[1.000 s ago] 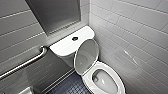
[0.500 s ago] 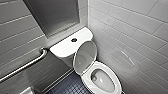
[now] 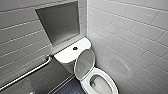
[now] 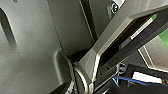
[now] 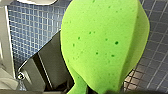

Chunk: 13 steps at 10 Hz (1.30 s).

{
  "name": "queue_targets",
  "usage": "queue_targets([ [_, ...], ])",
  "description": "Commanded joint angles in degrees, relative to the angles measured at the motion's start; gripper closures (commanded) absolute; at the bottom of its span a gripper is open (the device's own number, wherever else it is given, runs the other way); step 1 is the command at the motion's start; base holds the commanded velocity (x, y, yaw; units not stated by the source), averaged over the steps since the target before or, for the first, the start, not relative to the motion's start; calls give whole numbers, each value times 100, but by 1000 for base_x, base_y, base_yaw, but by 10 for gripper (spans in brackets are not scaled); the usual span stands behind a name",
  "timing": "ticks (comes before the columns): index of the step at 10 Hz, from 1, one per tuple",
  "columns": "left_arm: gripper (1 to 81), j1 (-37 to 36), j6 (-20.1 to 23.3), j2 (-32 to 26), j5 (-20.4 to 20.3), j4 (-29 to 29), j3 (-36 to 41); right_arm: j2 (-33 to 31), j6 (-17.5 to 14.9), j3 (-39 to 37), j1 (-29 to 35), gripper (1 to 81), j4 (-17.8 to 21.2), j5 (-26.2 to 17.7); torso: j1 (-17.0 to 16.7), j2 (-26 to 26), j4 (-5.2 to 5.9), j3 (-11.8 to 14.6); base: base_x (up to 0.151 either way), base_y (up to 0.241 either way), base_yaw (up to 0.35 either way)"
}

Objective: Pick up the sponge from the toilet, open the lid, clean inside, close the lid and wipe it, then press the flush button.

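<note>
The white toilet stands in the corner with its lid raised and leaning back against the tank. The seat is down and the bowl is open, with water in it. On the flat tank top sits the small dark flush button. The bright green sponge looms large in the right wrist view, pinched at its narrow end where my right gripper is shut on it, above the blue tiled floor. A green patch shows at the edge of the left wrist view, past parts of my own body.
A metal grab bar slants along the left wall beside the tank. A grey recessed niche sits above the tank. The tiled right wall runs close beside the bowl. Dark blue mosaic floor lies left of the bowl.
</note>
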Motion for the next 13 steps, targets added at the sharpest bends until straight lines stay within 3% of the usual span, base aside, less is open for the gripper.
queue_targets([
  [1, 10, -59, 19, -100, 405, -21, 138, 60, -8, -257, -190, 811, -300, -279, 4, -7, 0, -9, 0, 0, 0],
  [3, 10, -190, -25, -118, 414, -91, 111, 280, -16, -496, -357, 811, -379, -297, -74, 96, 0, 107, 0, 0, 0],
  [6, 10, -594, -60, -258, 484, -748, 102, 770, 80, -977, -743, 811, -389, -367, -83, 105, 0, 107, 0, 0, 0],
  [8, 10, -919, -60, -389, 510, -1136, 207, 1156, 80, -1556, -963, 811, -345, -375, -85, 105, 0, 107, 0, 0, 0],
  [10, 10, -1349, -60, -644, 510, -1452, 426, 1798, 80, -2513, -1017, 811, -405, -674, -85, 107, 0, 107, 0, 0, 0],
  [12, 10, -1869, -60, -979, 563, -1998, 779, 2205, -210, -3150, -1052, 811, -344, -824, -85, 107, 0, 107, 0, 0, 0],
  [13, 10, -2123, -60, -1128, 572, -2289, 920, 2231, -535, -3185, -1095, 811, -213, -806, -85, 107, 0, 107, 0, 0, 0],
])
